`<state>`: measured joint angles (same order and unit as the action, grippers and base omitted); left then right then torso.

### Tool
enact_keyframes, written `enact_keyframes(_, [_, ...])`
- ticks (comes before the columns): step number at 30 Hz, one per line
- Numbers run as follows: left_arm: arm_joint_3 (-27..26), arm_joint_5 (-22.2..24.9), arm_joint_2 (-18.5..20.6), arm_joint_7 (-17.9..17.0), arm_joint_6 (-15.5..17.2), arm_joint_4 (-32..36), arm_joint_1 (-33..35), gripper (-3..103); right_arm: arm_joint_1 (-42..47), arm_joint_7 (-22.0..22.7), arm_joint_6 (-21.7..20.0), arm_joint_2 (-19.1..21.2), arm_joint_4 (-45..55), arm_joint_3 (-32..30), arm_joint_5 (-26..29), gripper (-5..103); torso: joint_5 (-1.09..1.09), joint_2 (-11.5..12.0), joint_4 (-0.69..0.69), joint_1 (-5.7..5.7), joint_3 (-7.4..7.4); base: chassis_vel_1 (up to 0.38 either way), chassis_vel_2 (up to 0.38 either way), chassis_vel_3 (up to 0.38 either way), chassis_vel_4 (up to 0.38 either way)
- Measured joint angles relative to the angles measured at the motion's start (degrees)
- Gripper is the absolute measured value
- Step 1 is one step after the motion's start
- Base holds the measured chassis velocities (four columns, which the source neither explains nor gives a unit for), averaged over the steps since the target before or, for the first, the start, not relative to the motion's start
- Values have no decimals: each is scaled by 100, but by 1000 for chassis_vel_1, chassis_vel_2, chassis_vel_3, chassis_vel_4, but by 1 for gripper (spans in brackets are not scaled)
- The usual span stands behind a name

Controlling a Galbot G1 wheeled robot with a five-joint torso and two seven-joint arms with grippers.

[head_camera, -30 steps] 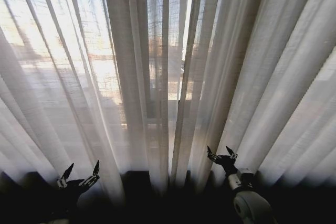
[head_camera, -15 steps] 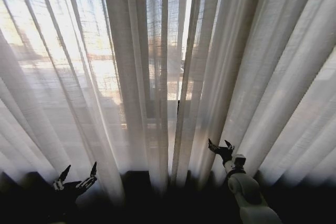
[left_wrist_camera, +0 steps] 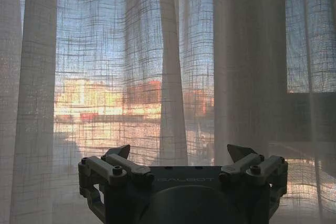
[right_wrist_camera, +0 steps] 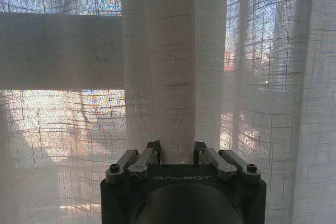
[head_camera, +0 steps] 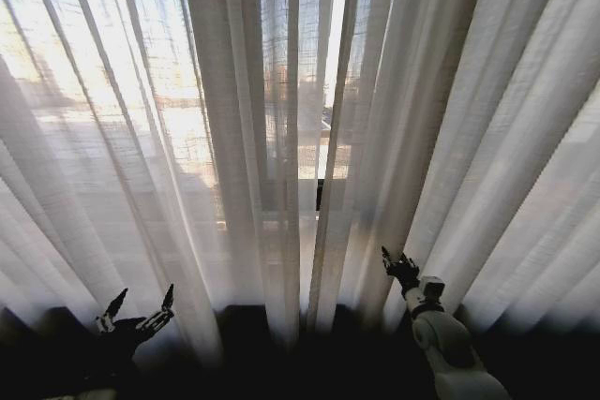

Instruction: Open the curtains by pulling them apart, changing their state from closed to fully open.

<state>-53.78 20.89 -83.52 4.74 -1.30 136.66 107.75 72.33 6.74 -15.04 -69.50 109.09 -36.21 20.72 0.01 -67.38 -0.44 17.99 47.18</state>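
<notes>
A: Where do we stand with the curtains (head_camera: pixel 281 138)?

B: They hang closed right in front of us, long pleats running floor to ceiling. A thin bright slit shows between the two panels near the middle.

A: And our right gripper (head_camera: pixel 401 268)?

B: Low, just right of that slit, pressed up to the fabric. From the wrist, its fingers (right_wrist_camera: pixel 153 150) sit either side of one upright pleat (right_wrist_camera: pixel 176 66), narrowed around it. We judge it is pinching that fold, though we cannot be sure how tightly.

A: The left gripper (head_camera: pixel 139 309)?

B: Low and well out to the left, fingers (left_wrist_camera: pixel 118 153) spread wide, the curtain ahead of it and nothing between them.

A: So which arm matters now?

B: The right one. It is nearer the gap, and the pleat it holds stands vertical, so the pull has to run sideways, across the fold and away from the slit. The left has no grip yet.

A: Anything else around?

B: Past the sheer cloth, a dark window frame (right_wrist_camera: pixel 58 51) bar and sunlit buildings (left_wrist_camera: pixel 105 98). Below the hem it is dark shadow; we cannot make out the floor.
</notes>
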Motion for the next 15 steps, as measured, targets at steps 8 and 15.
enact_keyframes(8, [73,2,2,-318,242,228,-115,100,241,-107,72,-8,125,15,16,2,0,0,0,0,0,0,0,0,0])
enact_keyframes(15, [168,-70,-167,-340,310,360,-152,100,346,-96,81,-24,283,42,15,0,0,0,0,-1,0,0,0,0,0])
